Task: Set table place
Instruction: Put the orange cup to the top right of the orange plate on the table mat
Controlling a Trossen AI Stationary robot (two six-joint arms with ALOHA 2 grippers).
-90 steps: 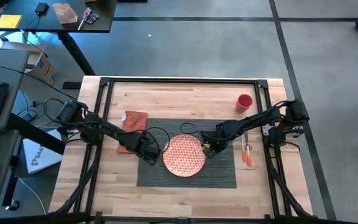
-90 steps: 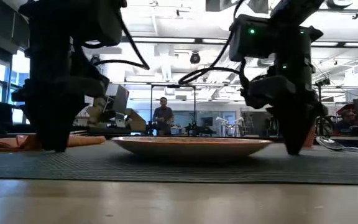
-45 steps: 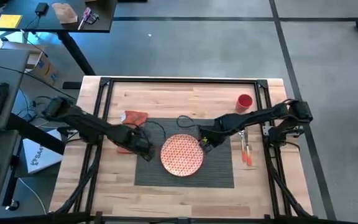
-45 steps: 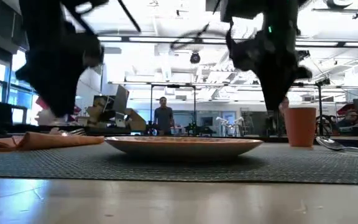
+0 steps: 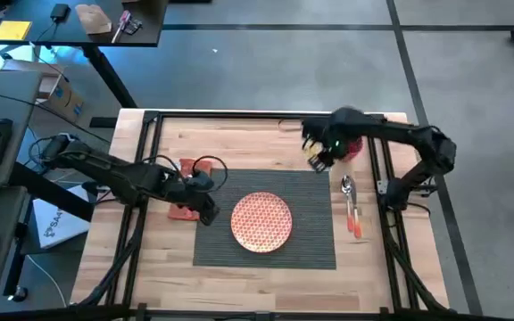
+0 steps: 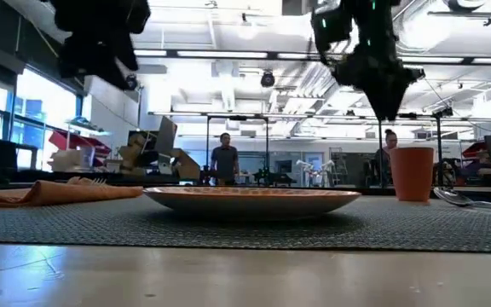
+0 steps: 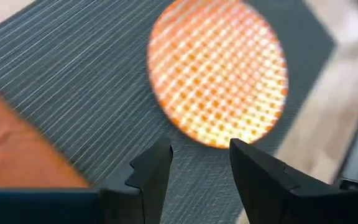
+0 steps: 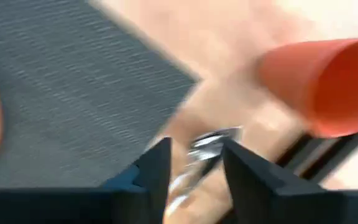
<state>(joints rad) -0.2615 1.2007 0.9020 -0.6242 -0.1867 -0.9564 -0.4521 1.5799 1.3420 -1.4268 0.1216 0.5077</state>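
Lying nearest the low camera, one table point(image 5: 239, 281) of pale butcher-block planks inside a black rail frame carries the whole setting.

One placemat point(image 5: 310, 241): dark grey, ribbed weave, rectangular, flat at the table's middle.

One plate point(image 5: 262, 222): round, shallow-rimmed, orange-red with a fine dotted pattern, on the placemat's centre.

One napkin point(image 5: 192, 169): orange cloth, loosely folded with soft creases, at the placemat's left edge, partly on bare wood and partly hidden under the left arm.

Cutlery point(image 5: 351, 207): silver heads, orange handles, lying lengthwise on the wood just right of the placemat. A spoon bowl is plain; the exact count of pieces cannot be told.

One cup point(image 5: 354, 146): small, red, tapered and smooth, upright near the far right corner, partly behind the right arm.

Left gripper point(image 5: 209, 211): arm stretched from the left edge, raised well above the table, wrist over the napkin, tips above the placemat just left of the plate. Fingers parted by a moderate gap, nothing between them.

Right gripper point(image 5: 313, 159): arm folded back from the right side, elbow out, head raised above the placemat's far right corner, beside the cup. Fingers likewise apart and empty.

Two people are far off in the room behind.
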